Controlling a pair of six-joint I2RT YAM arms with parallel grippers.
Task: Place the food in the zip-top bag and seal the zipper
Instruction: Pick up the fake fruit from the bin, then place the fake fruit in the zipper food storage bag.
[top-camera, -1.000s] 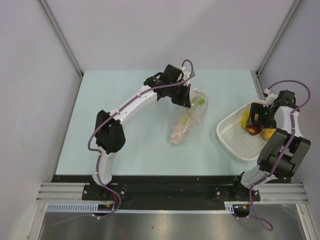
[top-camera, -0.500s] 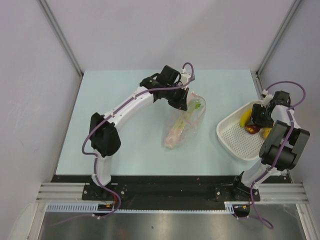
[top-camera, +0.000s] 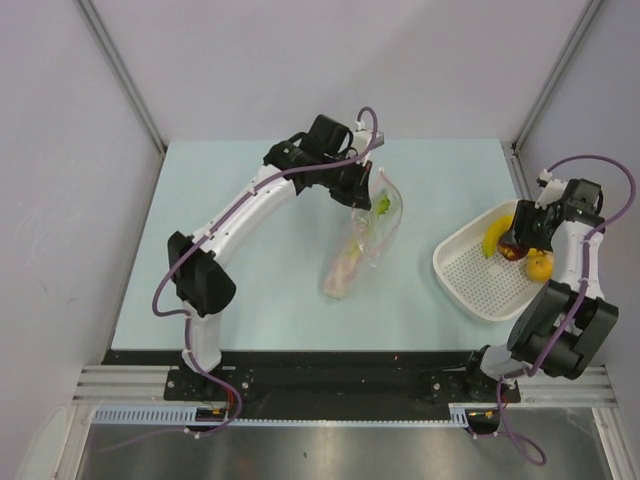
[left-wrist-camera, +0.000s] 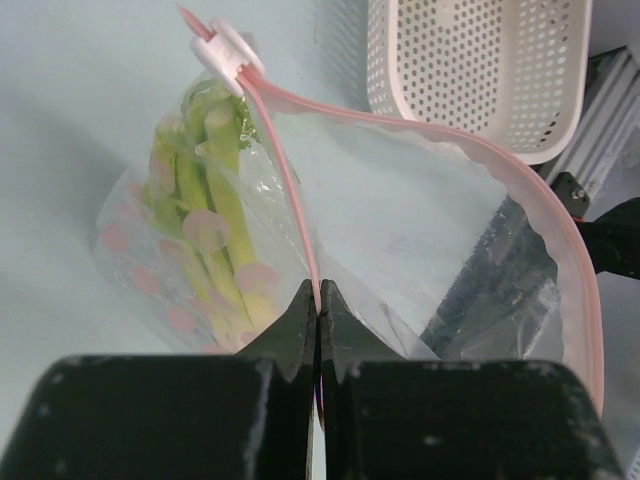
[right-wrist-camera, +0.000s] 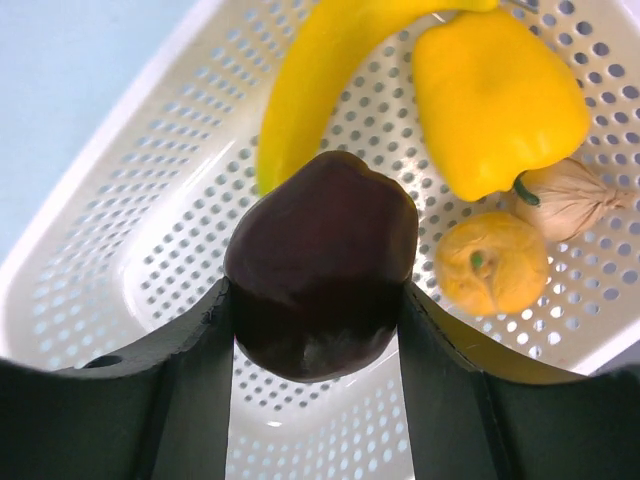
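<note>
The zip-top bag (top-camera: 358, 245) lies mid-table with the white-and-green leek (left-wrist-camera: 215, 200) inside. My left gripper (top-camera: 362, 188) is shut on the pink zipper (left-wrist-camera: 290, 190) and holds the bag's mouth up and open. The white slider (left-wrist-camera: 228, 50) sits at the strip's far end. My right gripper (top-camera: 517, 243) is shut on the dark red-purple fruit (right-wrist-camera: 320, 260) and holds it just above the white basket (right-wrist-camera: 120, 250). The banana (right-wrist-camera: 320, 70) and the small orange fruit (right-wrist-camera: 492, 262) lie in the basket.
The basket (top-camera: 470, 275) stands at the table's right edge, close to the right arm; it also shows in the left wrist view (left-wrist-camera: 480, 70). A yellow pepper (right-wrist-camera: 495, 100) and a small beige bulb (right-wrist-camera: 565, 198) lie in it too. Grey walls enclose the table.
My left gripper has moved back and to the left, pulling the bag's mouth up and the bag leftward. The right arm has straightened, with the dark fruit held over the basket.
</note>
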